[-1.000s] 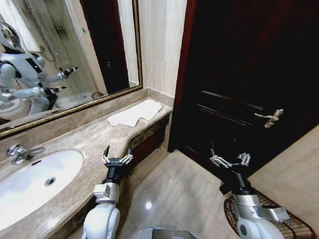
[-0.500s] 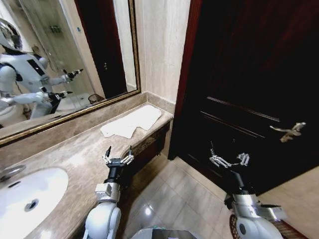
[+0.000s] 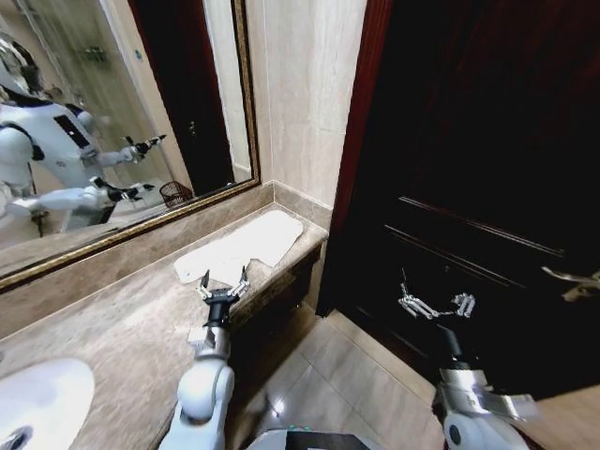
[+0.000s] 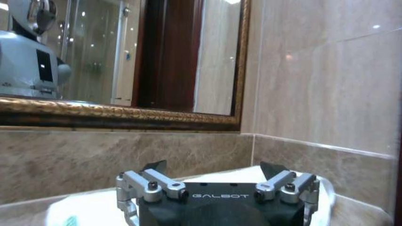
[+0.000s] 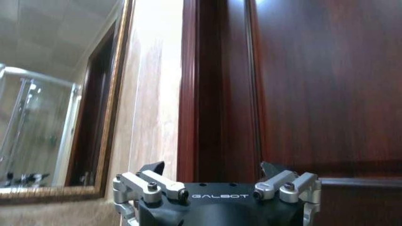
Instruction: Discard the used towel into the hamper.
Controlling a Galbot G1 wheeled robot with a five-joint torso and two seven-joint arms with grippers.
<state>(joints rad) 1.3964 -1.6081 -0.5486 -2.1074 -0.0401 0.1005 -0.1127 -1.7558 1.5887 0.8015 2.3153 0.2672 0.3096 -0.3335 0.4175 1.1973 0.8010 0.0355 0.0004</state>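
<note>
The used towel [image 3: 241, 247], white and crumpled, lies on the marble counter's far end by the wall. My left gripper [image 3: 223, 284] hovers open at the towel's near edge, fingers pointing toward it. In the left wrist view the towel [image 4: 94, 207] shows just under and beyond the open left gripper [image 4: 213, 166]. My right gripper [image 3: 436, 302] is held open in front of the dark door, with nothing in it; in its own view the right gripper [image 5: 212, 167] faces the door frame. The hamper is out of direct view; a small dark wire basket [image 3: 175, 194] appears reflected in the mirror.
A marble counter [image 3: 122, 328] runs along the left under a framed mirror [image 3: 112, 112], with a sink [image 3: 37, 398] at its near left end. A dark wooden door [image 3: 478, 169] with a metal handle [image 3: 574, 278] fills the right. Tiled floor [image 3: 356, 375] lies between.
The camera has moved in toward the counter's far end, so the sink slid left and the door handle right. My left gripper now sits at the towel's edge. Both stay open.
</note>
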